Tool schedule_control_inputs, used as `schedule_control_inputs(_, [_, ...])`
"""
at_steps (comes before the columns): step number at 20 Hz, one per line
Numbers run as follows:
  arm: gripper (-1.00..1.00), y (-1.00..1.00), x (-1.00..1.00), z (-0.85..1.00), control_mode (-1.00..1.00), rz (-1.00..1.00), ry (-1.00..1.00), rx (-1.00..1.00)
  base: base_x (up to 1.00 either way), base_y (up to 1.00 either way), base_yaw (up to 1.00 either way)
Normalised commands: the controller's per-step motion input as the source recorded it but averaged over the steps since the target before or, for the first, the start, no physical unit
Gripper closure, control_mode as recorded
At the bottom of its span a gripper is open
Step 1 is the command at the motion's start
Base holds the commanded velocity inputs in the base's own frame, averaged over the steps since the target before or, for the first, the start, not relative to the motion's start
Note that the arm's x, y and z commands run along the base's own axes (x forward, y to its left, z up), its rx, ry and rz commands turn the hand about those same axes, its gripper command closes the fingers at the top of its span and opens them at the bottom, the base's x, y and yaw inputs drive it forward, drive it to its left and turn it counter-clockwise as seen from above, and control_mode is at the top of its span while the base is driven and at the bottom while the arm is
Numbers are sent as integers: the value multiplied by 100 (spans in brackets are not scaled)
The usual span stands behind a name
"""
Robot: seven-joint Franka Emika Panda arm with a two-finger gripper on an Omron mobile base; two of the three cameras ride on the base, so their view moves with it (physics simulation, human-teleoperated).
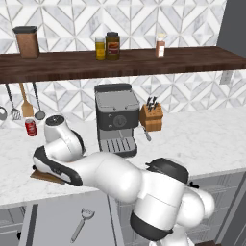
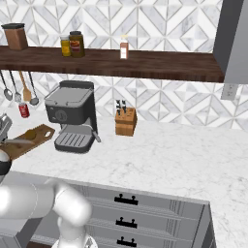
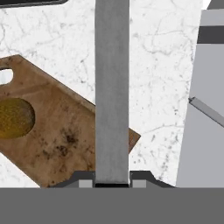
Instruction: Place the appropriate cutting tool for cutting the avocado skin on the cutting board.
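Two base cameras look forward and down at one kitchen counter; the hand camera looks almost straight down from close above it.

The left base view sits behind the arm's left side, with the coffee machine near centre and the knife block just to its right. The right base view looks from farther right, so that same coffee machine and knife block fall left of centre, with more bare counter to the right. Both share the dark wall shelf. The hand view hangs close over the cutting board, whose handle end also shows at the left edge of the right base view.
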Motion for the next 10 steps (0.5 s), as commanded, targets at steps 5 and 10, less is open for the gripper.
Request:
schedule_control_inputs(5, [100,6,29,-45,-100,0,0,-1,0,0,0])
schedule_control_inputs(10, [100,8,24,-40,-100,0,0,-2,0,0,0])
